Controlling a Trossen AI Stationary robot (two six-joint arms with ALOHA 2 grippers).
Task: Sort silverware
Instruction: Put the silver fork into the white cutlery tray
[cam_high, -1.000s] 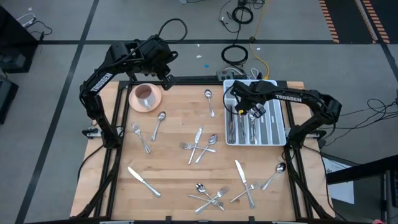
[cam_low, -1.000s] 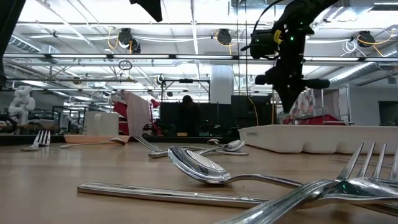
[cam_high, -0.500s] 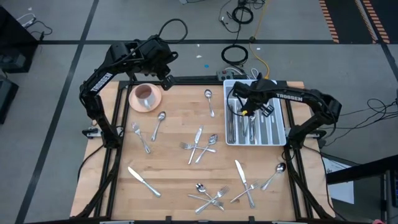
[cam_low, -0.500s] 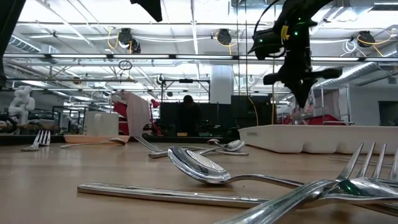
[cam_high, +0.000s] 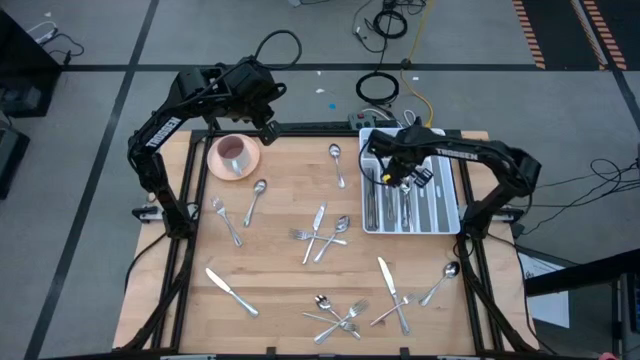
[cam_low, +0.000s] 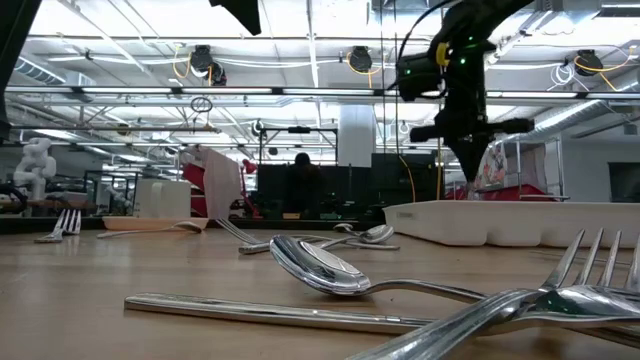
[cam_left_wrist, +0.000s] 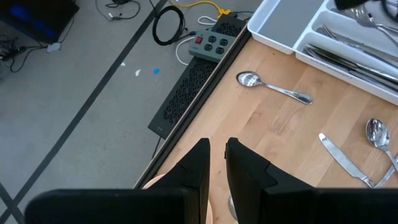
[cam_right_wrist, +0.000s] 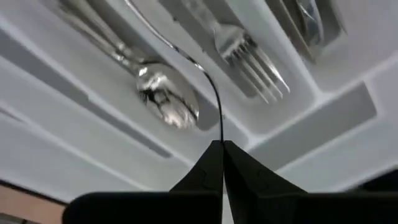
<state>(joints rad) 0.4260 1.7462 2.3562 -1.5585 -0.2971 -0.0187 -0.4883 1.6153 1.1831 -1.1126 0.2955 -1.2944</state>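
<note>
The right gripper (cam_high: 400, 172) hangs over the white divided tray (cam_high: 452, 200), above the tray's end that lies toward the pink cup (cam_high: 233, 152). In the right wrist view its two fingers (cam_right_wrist: 214, 163) are pressed together with no gap and they hold a thin piece of silverware. Just under them, inside the tray, lie a spoon (cam_right_wrist: 163, 99) in one compartment and a fork (cam_right_wrist: 249, 59) in the next one. More pieces lie in some of the other compartments of the tray.

The left gripper (cam_high: 268, 128) waits at the table's far edge, just beside the pink cup on its saucer (cam_high: 217, 160). Its fingers (cam_left_wrist: 200, 168) stand nearly together with a narrow gap and they carry nothing.

Most of the silverware (cam_high: 322, 232) is spread on the wooden table (cam_high: 280, 300), outside the tray. A small spoon (cam_high: 337, 163) lies between the cup and the tray. A crossed group of fork, knife and spoon lies near the table's middle, to the cup's side of the tray. More forks, knives and spoons lie along the table's near edge, well apart from the tray, and a spoon (cam_high: 255, 198) and a fork (cam_high: 227, 220) lie below the saucer.
</note>
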